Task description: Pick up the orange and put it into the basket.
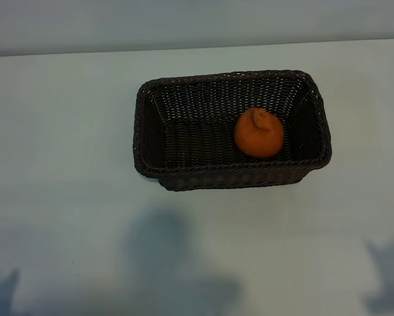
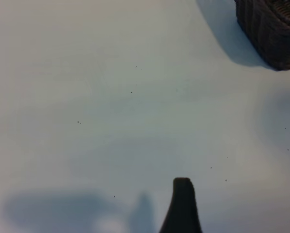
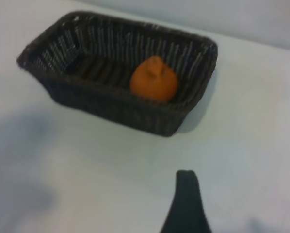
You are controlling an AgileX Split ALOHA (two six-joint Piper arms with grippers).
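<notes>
- Only one dark finger (image 3: 186, 204) of the right hand shows, at the bottom edge of its wrist view; the left hand likewise shows one finger (image 2: 182, 206). Both hands are spread and grasp nothing.
- Neither arm appears in the exterior view.
- The orange (image 1: 258, 132) lies inside the basket (image 1: 184, 178), toward its right end, well apart from both hands.
- The surface (image 1: 65, 197) is pale and plain, with soft shadows along the lower frame.

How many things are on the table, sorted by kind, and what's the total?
Orange: 1, lying inside the basket
Basket: 1, dark woven wicker, on the table
Total: 2
</notes>
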